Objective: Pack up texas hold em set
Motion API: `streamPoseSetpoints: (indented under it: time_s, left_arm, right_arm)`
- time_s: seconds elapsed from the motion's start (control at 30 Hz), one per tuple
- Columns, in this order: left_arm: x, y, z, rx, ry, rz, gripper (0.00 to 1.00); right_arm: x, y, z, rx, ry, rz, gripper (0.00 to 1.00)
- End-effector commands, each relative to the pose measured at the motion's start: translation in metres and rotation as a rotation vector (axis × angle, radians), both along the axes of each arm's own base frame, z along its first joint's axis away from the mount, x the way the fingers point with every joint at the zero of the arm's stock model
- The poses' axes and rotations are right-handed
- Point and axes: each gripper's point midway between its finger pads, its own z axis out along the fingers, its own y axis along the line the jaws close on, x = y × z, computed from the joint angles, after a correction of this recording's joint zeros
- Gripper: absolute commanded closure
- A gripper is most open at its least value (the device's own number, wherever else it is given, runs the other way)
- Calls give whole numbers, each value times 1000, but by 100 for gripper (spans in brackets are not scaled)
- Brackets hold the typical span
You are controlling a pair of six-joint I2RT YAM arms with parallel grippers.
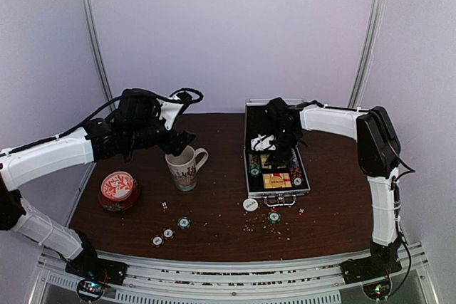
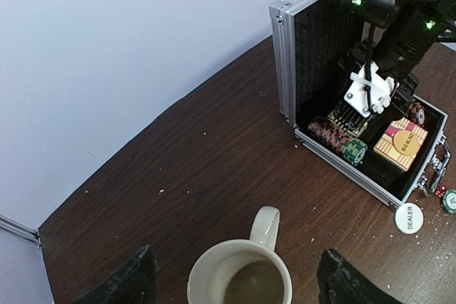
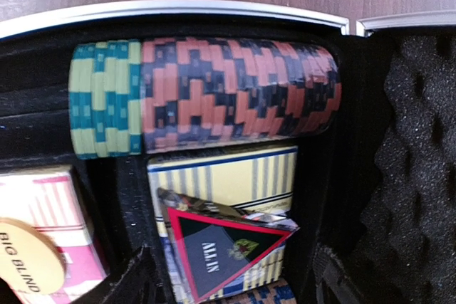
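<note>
The case [image 1: 247, 153] stands on the right half of the bench [image 1: 214, 133], its back short of the far edge. Its frame is ribbed silver aluminium with rounded corners, and a metal handle faces the near edge. The lid is upright and lined with black egg-crate foam; the tray is lined in black too.

Along the tray's left wall lies a row of chips [image 3: 239, 87] on edge, orange and dark blue in stepped blocks. The row ends in a short teal and pale green stack [image 3: 107, 97]. Beside it sits a card box [image 3: 224, 176] striped yellow and blue, with a triangular "ALL IN" marker [image 3: 228, 247] on top. Next to that is a pink striped box [image 3: 57, 204] carrying a round "BIG BLIND" disc [image 3: 25, 265].

The right gripper [image 3: 229, 270] hangs inside the tray over the card box. Its jaws stand apart, one on each side of the box, clamping nothing. The left gripper [image 2: 231, 282] hovers over a cream ceramic mug [image 2: 265, 226] left of the case, jaws wide apart and empty.

Loose on the dark wood-grain bench:
- A white round dealer button [image 1: 249, 204] lies just beside the case's near left corner.
- A green-rimmed chip [image 1: 274, 216] and a red die [image 1: 301, 211] lie by the handle.
- Three more chips [image 1: 168, 233] lie towards the near edge, left of centre.
- A round red-and-white tin [image 1: 117, 190] sits near the left edge.
- Pale crumbs [image 1: 249, 227] are scattered about.
</note>
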Motion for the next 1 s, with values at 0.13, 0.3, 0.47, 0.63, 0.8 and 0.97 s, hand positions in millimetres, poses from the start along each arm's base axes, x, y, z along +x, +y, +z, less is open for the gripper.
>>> streamPoseSetpoints:
  time_s: [0.13, 0.3, 0.47, 0.63, 0.8, 0.97]
  left_arm:
    - [4, -4, 8, -14, -22, 7, 21]
    - [3, -8, 9, -6, -23, 1, 22]
    - [-16, -39, 11, 64, 7, -37, 23]
    - [-49, -80, -14, 74, 123, -114, 25]
    - [-86, -123, -65, 114, 238, -201, 25]
    - [-100, -148, -119, 181, 325, -219, 24]
  right_arm:
    - [-41, 5, 44, 179, 37, -32, 23]
    - [-77, 9, 48, 238, 95, -29, 25]
    - [-114, 10, 51, 320, 166, -35, 28]
    - [-150, 3, 66, 434, 192, -44, 31]
    - [-165, -4, 82, 606, 140, -177, 32]
    - [-169, -22, 100, 673, 114, -275, 31]
